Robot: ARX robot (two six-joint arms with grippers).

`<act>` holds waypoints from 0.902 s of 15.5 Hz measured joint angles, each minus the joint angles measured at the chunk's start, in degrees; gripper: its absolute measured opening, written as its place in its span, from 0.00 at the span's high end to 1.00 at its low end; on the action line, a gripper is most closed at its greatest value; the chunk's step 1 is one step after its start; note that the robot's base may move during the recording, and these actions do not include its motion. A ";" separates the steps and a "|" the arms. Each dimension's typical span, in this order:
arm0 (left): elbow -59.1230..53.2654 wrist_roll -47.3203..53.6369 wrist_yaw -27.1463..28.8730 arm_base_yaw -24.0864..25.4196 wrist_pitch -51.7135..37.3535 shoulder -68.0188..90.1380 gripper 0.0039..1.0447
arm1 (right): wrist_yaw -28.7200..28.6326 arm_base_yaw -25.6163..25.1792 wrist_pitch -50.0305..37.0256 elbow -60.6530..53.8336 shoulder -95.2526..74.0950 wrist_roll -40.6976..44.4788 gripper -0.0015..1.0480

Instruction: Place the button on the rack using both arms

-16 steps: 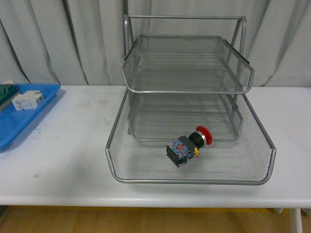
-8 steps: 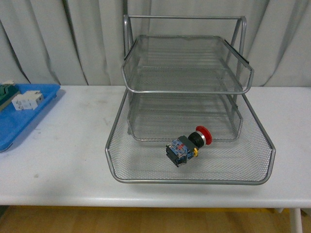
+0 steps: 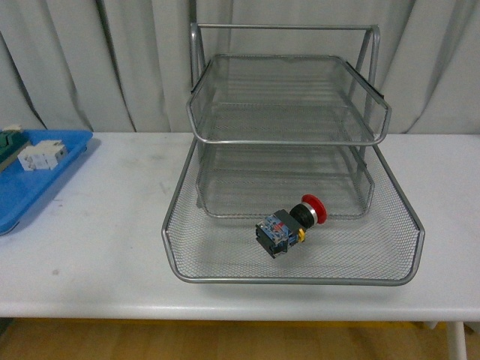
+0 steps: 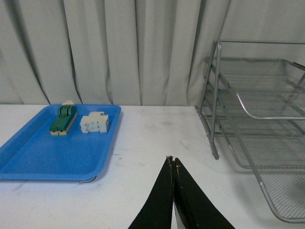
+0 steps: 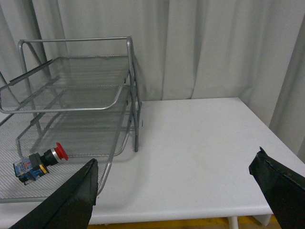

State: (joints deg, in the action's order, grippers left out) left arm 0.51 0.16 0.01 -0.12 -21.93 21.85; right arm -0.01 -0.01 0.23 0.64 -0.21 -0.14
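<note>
The button (image 3: 291,223), with red cap, silver collar and black body with blue and yellow parts, lies on its side in the bottom tier of the silver wire-mesh rack (image 3: 225,279). It also shows in the right wrist view (image 5: 40,161), inside the rack (image 5: 116,100). Neither arm shows in the front view. My left gripper (image 4: 173,161) is shut and empty, over bare table between the blue tray and the rack (image 4: 248,114). My right gripper (image 5: 176,164) is open wide and empty, over the table to the right of the rack.
A flat blue tray (image 3: 30,191) at the table's left holds a green-topped block (image 4: 63,120) and a white block (image 4: 95,123). Grey curtains hang behind the white table (image 3: 112,225). The table's front edge is near the rack's front rim.
</note>
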 joint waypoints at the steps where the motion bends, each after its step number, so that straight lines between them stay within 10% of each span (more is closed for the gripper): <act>1: 0.00 0.02 0.00 0.00 1.86 -1.51 0.99 | 0.00 0.00 0.00 0.00 0.00 0.00 0.06; 14: 0.02 0.00 0.00 0.00 22.14 -21.33 0.99 | 0.00 0.00 -0.02 0.00 -0.02 0.00 0.06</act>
State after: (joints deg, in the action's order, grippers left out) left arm 0.54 0.16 0.01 -0.12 0.21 0.51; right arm -0.01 -0.01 0.21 0.64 -0.23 -0.14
